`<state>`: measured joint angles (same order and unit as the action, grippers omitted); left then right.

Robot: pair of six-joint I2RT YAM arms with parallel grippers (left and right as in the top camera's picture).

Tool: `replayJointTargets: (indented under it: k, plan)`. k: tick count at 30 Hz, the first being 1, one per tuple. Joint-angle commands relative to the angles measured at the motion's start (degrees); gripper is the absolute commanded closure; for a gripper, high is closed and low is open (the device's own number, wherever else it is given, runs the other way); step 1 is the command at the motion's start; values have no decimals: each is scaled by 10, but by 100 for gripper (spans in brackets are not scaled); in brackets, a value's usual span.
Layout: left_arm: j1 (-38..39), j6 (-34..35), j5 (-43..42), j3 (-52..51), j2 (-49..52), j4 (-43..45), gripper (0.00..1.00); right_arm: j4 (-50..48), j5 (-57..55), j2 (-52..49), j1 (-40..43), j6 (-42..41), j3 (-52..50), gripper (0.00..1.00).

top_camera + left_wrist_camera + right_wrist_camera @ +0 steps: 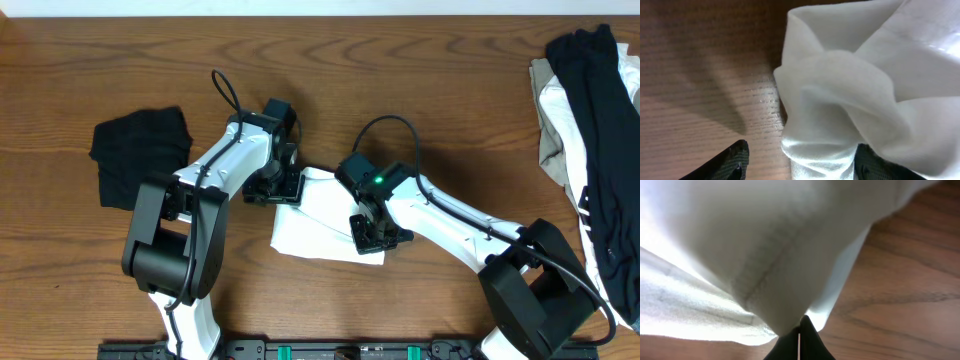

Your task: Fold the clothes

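Note:
A white T-shirt [318,218] lies partly folded on the table's middle. My left gripper [285,186] is at its top left corner. In the left wrist view its fingers [800,169] are open, with a bunched fold of the white fabric [840,85] between them. My right gripper [377,236] is at the shirt's lower right edge. In the right wrist view its fingers [799,341] are shut on a hemmed edge of the white fabric [765,255], which drapes up from the tips. The chest print is hidden.
A folded black garment [140,155] lies on the left of the wooden table [420,90]. A pile of black, beige and white clothes [592,150] lies along the right edge. The arm bases stand at the front edge.

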<state>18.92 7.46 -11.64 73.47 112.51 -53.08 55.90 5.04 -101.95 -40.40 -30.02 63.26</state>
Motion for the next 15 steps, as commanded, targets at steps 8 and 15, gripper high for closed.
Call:
replayJointTargets:
  k: [8, 15]
  plan:
    - [-4, -1, 71, 10, -70, -34, 26, 31, -156, 17, 19, -78, 4, 90]
    - [-4, -1, 72, 10, -152, 5, 22, 50, -154, 98, 25, -39, 26, 91]
